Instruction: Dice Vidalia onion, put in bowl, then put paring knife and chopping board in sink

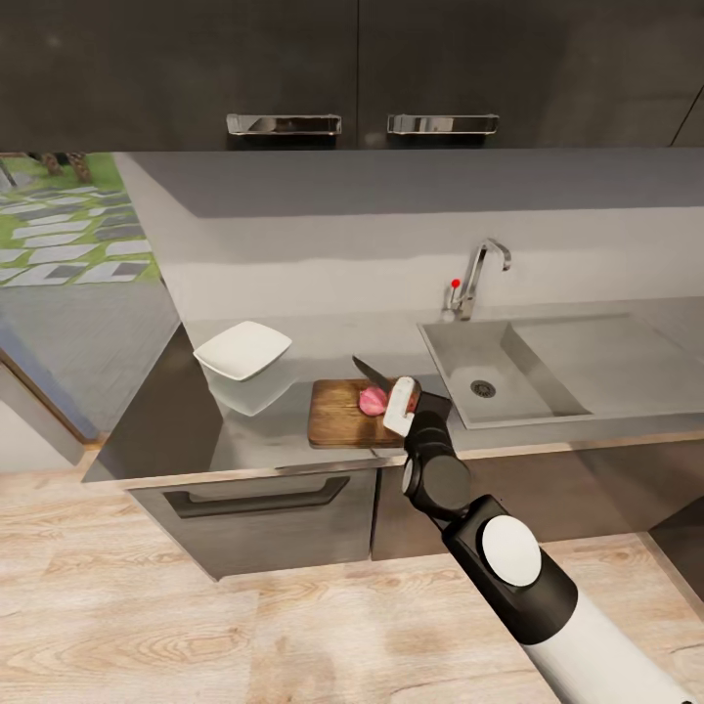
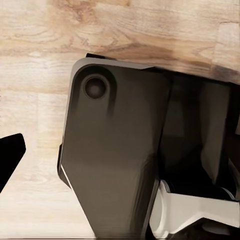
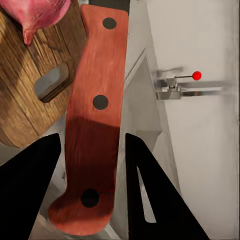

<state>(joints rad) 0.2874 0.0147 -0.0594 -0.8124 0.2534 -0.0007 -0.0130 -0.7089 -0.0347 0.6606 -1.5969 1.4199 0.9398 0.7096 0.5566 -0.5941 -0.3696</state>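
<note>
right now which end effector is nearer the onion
Right. The right end effector is at the chopping board beside the onion, gripping the paring knife; the left faces the floor.

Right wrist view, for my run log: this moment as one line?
right gripper: shut on red-handled paring knife | pinkish onion bulb: whole, on brown wooden chopping board

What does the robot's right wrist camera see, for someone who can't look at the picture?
A red-brown wooden knife handle with three dark rivets sits between the two black fingers of the right gripper. Beside it lies the dark brown wood-grain chopping board with a pinkish onion on it. On the handle's other side is the light-grey sink, with a red-tipped tap lever.
</note>
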